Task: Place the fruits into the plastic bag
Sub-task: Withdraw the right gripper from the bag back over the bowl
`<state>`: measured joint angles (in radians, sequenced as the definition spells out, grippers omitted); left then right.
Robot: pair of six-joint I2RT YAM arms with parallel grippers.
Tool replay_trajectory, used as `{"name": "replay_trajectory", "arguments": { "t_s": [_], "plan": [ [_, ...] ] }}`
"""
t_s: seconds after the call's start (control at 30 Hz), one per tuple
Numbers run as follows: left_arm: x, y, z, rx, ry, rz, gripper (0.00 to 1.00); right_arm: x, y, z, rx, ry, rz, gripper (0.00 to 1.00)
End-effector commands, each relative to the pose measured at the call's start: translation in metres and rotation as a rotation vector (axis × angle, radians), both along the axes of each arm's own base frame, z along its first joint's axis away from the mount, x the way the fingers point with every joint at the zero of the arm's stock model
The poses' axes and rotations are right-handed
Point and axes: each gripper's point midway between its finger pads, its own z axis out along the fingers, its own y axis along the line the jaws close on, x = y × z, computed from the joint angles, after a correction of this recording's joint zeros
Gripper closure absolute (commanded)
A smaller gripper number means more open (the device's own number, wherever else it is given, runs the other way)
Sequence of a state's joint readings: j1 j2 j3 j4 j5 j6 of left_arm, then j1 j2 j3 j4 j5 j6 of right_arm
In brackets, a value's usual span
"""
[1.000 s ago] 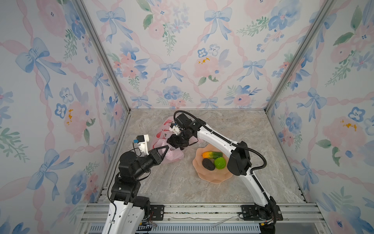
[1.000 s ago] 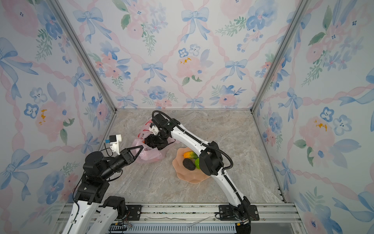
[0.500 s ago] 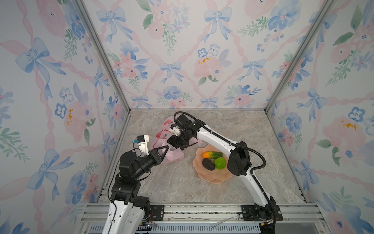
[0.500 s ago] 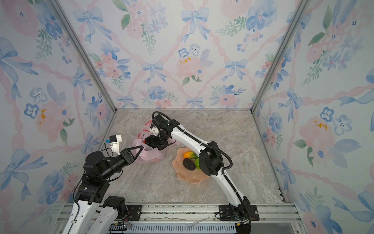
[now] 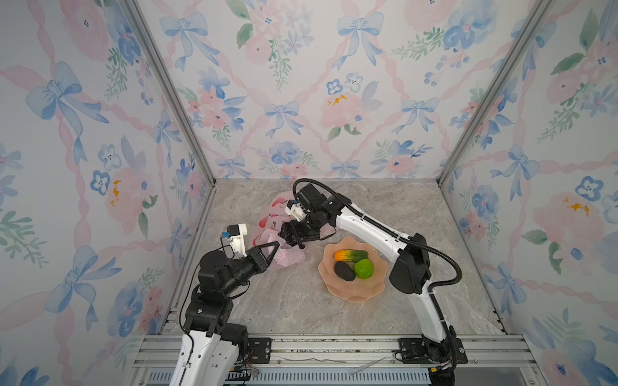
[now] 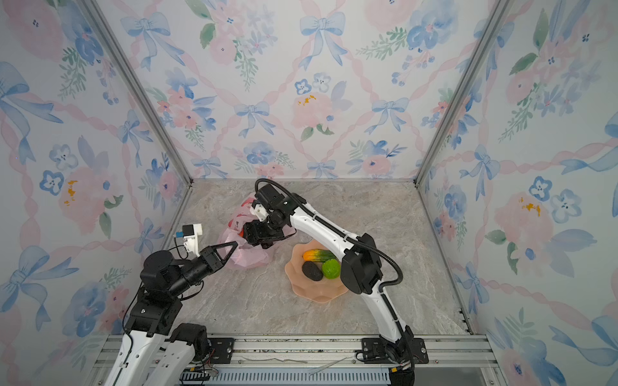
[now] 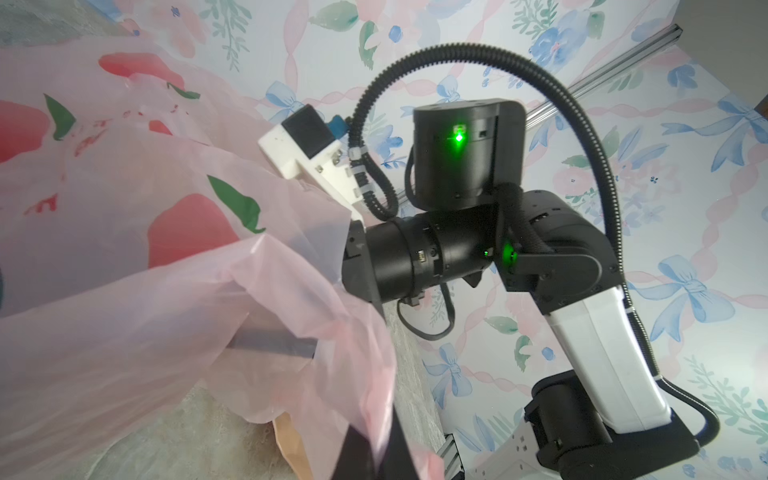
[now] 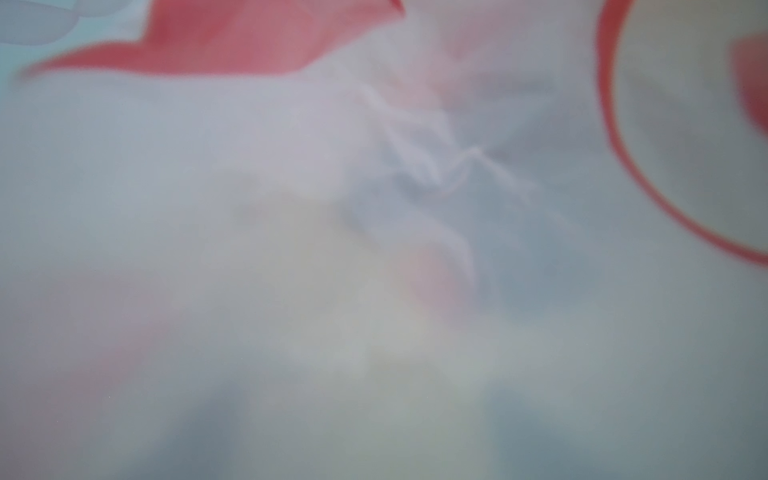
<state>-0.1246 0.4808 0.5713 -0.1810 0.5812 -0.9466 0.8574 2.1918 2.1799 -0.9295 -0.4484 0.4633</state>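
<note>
Where the plastic bag (image 5: 288, 260) covers the right gripper (image 5: 293, 238) in both top views, its jaws stand spread, tips hidden. Our left gripper (image 5: 275, 246) is clenched on the bag's edge beside them. Papaya (image 5: 350, 255), avocado (image 5: 344, 270) and green fruit (image 5: 364, 268) lie in a bowl (image 5: 354, 295) well apart, bare table (image 5: 294, 307) around. Left wrist: film veils one right finger (image 7: 270, 345). Right wrist: blurred film only.

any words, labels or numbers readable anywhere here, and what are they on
Red writing on the plastic bag: a few crumpled red strokes in the left wrist view, too smeared to read.
In both top views the bag's print is too small to read.
No other text shows in any view.
</note>
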Motion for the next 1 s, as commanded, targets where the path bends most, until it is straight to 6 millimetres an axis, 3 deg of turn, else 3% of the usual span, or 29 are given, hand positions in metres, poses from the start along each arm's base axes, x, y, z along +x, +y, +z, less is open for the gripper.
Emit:
{"name": "replay_trajectory", "arguments": {
  "t_s": [0.0,0.17,0.37,0.57,0.77,0.97],
  "plan": [
    [0.001,0.001,0.003,-0.003,-0.027,0.011,1.0,-0.005,-0.02,0.028,0.001,-0.071,-0.006,0.08],
    [0.003,0.002,-0.001,0.003,-0.018,0.017,1.0,-0.017,-0.046,0.044,-0.021,-0.122,-0.016,0.08],
    [0.006,0.002,-0.001,0.013,-0.015,0.016,1.0,-0.028,-0.094,0.052,-0.116,-0.209,-0.056,0.07],
    [0.008,0.002,-0.002,0.018,-0.011,0.017,1.0,-0.035,-0.154,0.04,-0.225,-0.243,-0.133,0.06],
    [0.009,0.003,-0.004,0.021,-0.007,0.019,1.0,-0.038,-0.211,0.013,-0.382,-0.252,-0.194,0.06],
    [0.01,0.003,-0.005,0.023,-0.004,0.018,1.0,-0.041,-0.244,-0.015,-0.525,-0.246,-0.197,0.04]
  ]
}}
